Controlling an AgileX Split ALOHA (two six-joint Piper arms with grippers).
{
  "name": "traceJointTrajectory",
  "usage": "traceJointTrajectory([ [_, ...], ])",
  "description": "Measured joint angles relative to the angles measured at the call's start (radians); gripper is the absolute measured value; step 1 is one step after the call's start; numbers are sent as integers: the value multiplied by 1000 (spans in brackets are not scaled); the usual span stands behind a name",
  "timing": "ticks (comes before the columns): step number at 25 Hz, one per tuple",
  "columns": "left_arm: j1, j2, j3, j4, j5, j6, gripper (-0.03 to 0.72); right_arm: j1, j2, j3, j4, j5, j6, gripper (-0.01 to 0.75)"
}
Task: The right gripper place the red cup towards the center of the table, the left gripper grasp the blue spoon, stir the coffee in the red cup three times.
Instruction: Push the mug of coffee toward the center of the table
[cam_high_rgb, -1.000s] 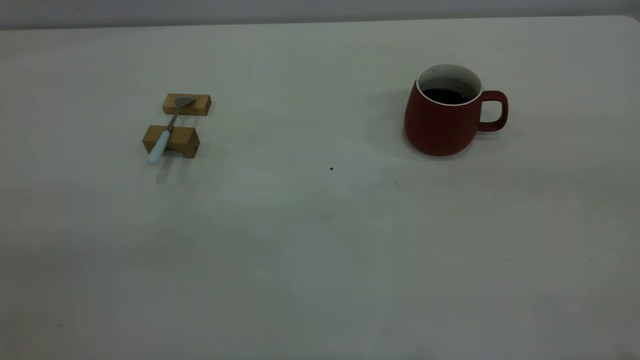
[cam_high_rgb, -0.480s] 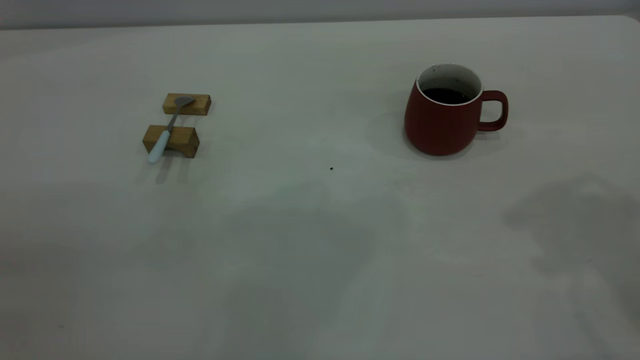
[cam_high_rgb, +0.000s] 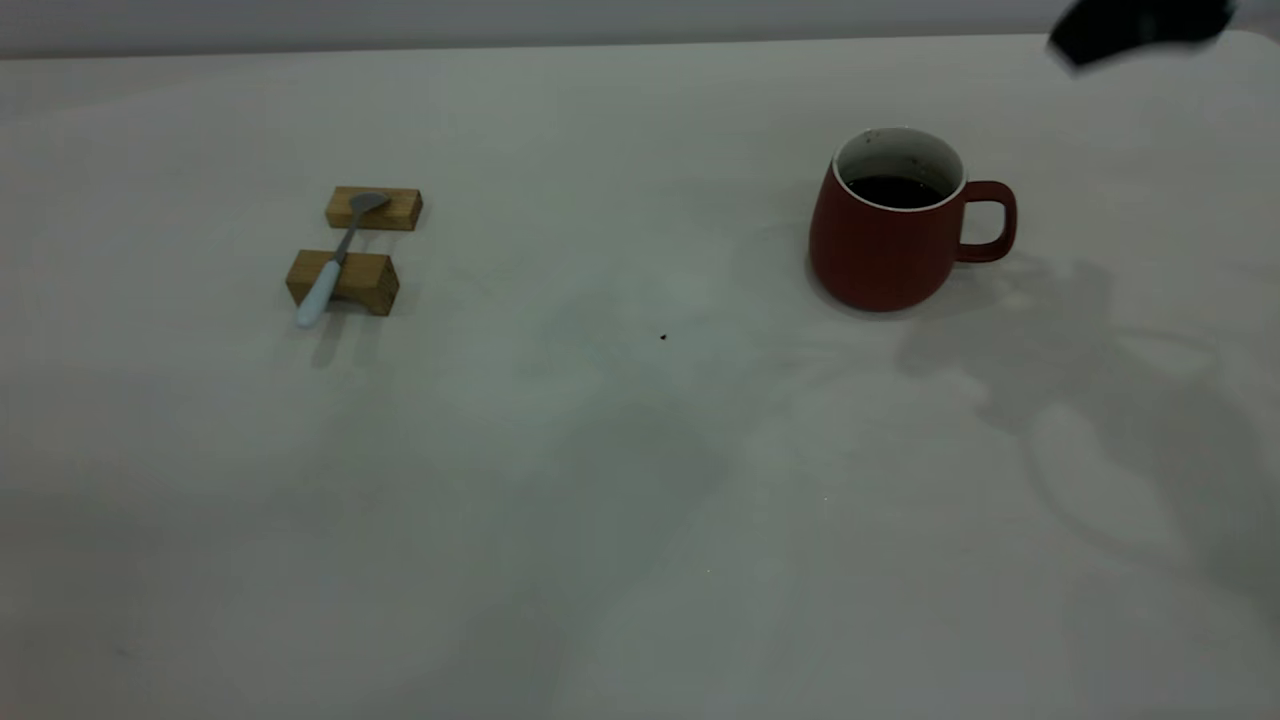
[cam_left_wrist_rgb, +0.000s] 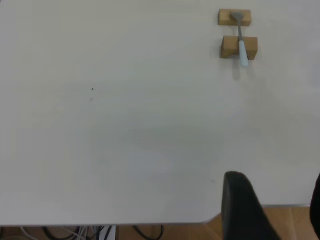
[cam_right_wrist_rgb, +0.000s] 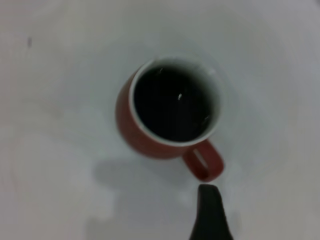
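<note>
The big white bench (cam_high_rgb: 620, 480) holds the red cup (cam_high_rgb: 885, 240) at about 2 o'clock, full of dark coffee (cam_high_rgb: 893, 192). The right gripper (cam_right_wrist_rgb: 210, 212) hangs above the cup's handle, touching nothing; it is open. The left gripper (cam_left_wrist_rgb: 272, 210) is spread apart and empty. The blue spoon (cam_high_rgb: 337, 258) lies across two wooden blocks (cam_high_rgb: 343, 280) at 10 o'clock.

Off-white table (cam_high_rgb: 620, 520) bearing red cup (cam_high_rgb: 885, 245) and two wooden blocks (cam_high_rgb: 343, 280).
</note>
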Motion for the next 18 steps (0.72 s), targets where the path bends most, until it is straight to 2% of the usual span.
traceJointTrajectory([
  [4,0,0,0,0,0,0,405,-38,144,-29,108,48,-298,582],
  [8,0,0,0,0,0,0,405,-89,263,-130,213,167,-495,582],
  [14,0,0,0,0,0,0,405,-117,386,-290,242,207,-534,582],
  [18,0,-1,0,0,0,0,405,-133,438,-321,241,208,-534,582],
])
